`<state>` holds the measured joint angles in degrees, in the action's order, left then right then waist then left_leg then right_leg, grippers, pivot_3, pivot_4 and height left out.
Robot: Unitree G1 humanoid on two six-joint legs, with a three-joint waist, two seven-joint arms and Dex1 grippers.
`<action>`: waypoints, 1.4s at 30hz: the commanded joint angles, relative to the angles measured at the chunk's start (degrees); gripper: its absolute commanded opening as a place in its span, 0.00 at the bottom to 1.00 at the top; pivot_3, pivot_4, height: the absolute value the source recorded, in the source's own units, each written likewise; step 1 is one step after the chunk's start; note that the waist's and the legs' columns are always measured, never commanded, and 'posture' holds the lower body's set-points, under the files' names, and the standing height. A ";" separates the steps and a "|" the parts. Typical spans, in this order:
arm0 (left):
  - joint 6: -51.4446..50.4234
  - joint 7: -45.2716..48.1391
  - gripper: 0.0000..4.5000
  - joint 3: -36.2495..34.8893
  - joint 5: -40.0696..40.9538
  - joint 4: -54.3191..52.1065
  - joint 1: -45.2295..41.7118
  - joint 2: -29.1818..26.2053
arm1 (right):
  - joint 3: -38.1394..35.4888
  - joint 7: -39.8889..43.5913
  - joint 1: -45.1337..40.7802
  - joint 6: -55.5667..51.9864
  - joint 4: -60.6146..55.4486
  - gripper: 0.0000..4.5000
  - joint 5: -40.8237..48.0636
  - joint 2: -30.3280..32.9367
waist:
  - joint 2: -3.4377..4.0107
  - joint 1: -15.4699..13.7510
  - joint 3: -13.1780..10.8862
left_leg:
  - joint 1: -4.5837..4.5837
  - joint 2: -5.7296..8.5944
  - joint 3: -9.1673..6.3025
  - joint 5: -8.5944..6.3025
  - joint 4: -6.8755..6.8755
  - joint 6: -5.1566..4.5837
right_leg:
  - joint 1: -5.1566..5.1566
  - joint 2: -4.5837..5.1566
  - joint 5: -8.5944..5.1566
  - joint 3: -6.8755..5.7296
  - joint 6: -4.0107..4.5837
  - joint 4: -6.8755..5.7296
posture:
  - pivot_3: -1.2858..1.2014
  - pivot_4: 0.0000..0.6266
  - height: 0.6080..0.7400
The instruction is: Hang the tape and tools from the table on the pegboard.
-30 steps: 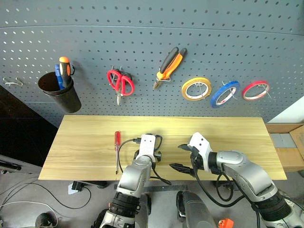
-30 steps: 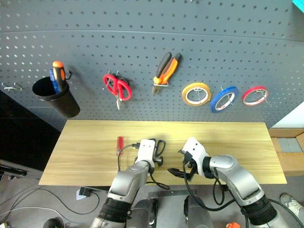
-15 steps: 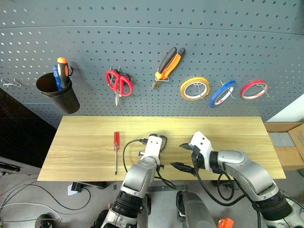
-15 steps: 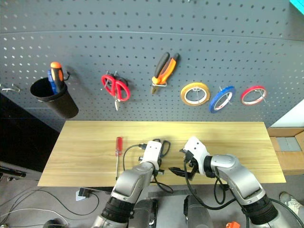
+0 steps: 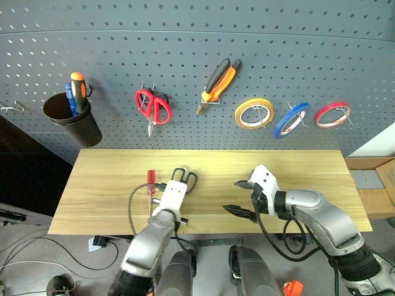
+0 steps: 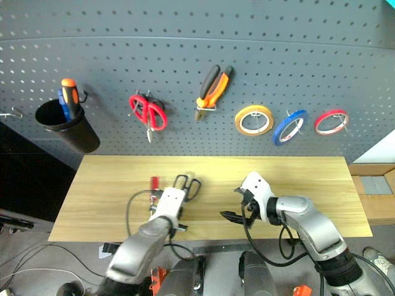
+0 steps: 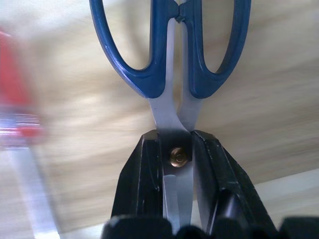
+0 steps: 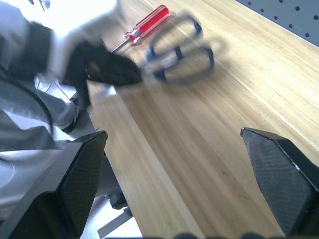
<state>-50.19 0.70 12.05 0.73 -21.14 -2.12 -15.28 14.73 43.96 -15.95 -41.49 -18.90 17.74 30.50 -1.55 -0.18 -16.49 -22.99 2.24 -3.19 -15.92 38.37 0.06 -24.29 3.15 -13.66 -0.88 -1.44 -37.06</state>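
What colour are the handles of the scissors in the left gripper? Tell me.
Dark blue; the scissors show best in the left wrist view.

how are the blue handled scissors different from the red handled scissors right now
The dark-blue-handled scissors are clamped at the pivot by the shut left gripper over the pale wooden table; the red-handled scissors hang on the dark grey pegboard, blades pointing down. Handle colour differs too. Both pairs have their blades closed.

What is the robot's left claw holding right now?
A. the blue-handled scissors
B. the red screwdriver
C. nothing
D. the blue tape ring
A: the left gripper is clamped on the blue-handled scissors at their pivot, while the red screwdriver lies on the table.
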 commanded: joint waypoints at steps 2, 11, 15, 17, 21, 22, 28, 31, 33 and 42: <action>10.92 5.40 0.12 -3.55 0.68 -8.07 6.01 -4.07 | -0.21 2.28 -2.03 3.06 2.48 1.00 0.33 -0.29 | -0.01 -0.65 0.02 | 0.00 0.03 0.02 0.03 -0.10 0.06 | 0.02 0.04 0.01 0.02 -0.01 0.14 | 0.54 0.43 1.00; 50.40 8.89 0.12 -8.82 -1.92 -6.00 23.19 -6.70 | -6.24 7.04 -5.56 5.93 5.19 1.00 9.51 -6.98 | 0.02 -1.89 0.02 | -0.06 0.00 0.04 -0.04 -0.45 0.08 | -0.11 0.08 -0.14 -0.02 0.23 0.32 | 0.55 0.40 1.00; 55.02 10.57 0.12 -9.31 -2.13 -5.59 20.79 -6.73 | -9.39 7.88 -5.97 8.64 5.37 1.00 12.04 -7.97 | 0.03 -2.95 0.04 | -0.05 0.07 0.07 -0.14 -0.36 -0.09 | -0.03 0.14 -0.09 -0.01 0.14 0.34 | 0.56 0.38 1.00; 54.93 11.07 0.12 -10.52 -0.74 -6.47 18.49 -6.27 | -10.55 7.25 -7.63 8.63 5.69 1.00 12.76 -8.25 | 0.03 -3.03 0.04 | -0.05 0.07 0.06 -0.13 -0.33 -0.10 | -0.04 0.13 -0.07 -0.02 0.12 0.29 | 0.56 0.37 1.00; 51.99 12.96 0.12 -13.75 3.25 -8.78 15.35 -6.44 | -11.63 6.71 -10.58 8.81 5.56 1.00 13.33 -8.63 | 0.05 -2.67 0.12 | -0.01 0.04 0.06 -0.04 -0.30 0.06 | -0.06 0.05 -0.06 -0.05 0.11 0.14 | 0.55 0.35 1.00; 51.11 12.96 0.12 -14.73 3.99 -9.05 14.93 -6.28 | -11.78 6.67 -10.98 8.65 5.46 1.00 13.61 -8.64 | 0.05 -2.59 0.14 | -0.01 0.04 0.07 -0.01 -0.31 0.10 | -0.06 0.04 -0.06 -0.04 0.11 0.13 | 0.55 0.35 1.00; 42.00 14.62 0.12 -19.67 11.29 -15.00 8.66 -7.10 | -11.96 7.39 -13.71 8.57 6.34 1.00 14.77 -8.82 | -0.04 -2.55 0.26 | 0.00 0.03 0.09 0.04 -0.25 0.17 | -0.06 0.01 -0.06 -0.08 0.12 0.08 | 0.56 0.33 1.00; 39.93 16.96 0.12 -20.30 13.19 -15.38 8.18 -8.21 | -11.64 7.70 -14.32 9.29 7.64 1.00 14.22 -8.99 | -0.11 -2.55 0.48 | 0.02 0.05 0.12 0.04 -0.21 0.18 | -0.02 0.02 -0.06 -0.04 0.11 0.10 | 0.56 0.31 1.00; 38.63 16.95 0.12 -22.28 14.71 -14.95 6.95 -8.53 | -11.53 7.62 -14.95 9.59 8.13 1.00 13.95 -9.23 | -0.13 -2.55 0.57 | 0.03 0.06 0.15 0.04 -0.21 0.19 | -0.03 0.02 -0.06 -0.01 0.12 0.09 | 0.56 0.31 1.00; 36.13 18.49 0.12 -21.32 14.09 -11.46 2.95 -9.40 | -11.42 7.54 -15.85 10.68 9.28 1.00 13.23 -9.63 | -0.11 -2.53 1.13 | 0.07 0.07 0.16 0.10 -0.17 0.28 | -0.03 0.00 -0.05 0.01 0.12 -0.02 | 0.55 0.29 1.00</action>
<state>-14.62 18.83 -9.30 14.66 -31.91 1.71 -24.78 3.62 51.18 -30.84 -32.04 -8.65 30.43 21.12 -1.67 -2.71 -15.36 -22.92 2.31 -3.03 -15.81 38.20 0.34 -24.32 3.15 -13.71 -0.87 -1.32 -37.08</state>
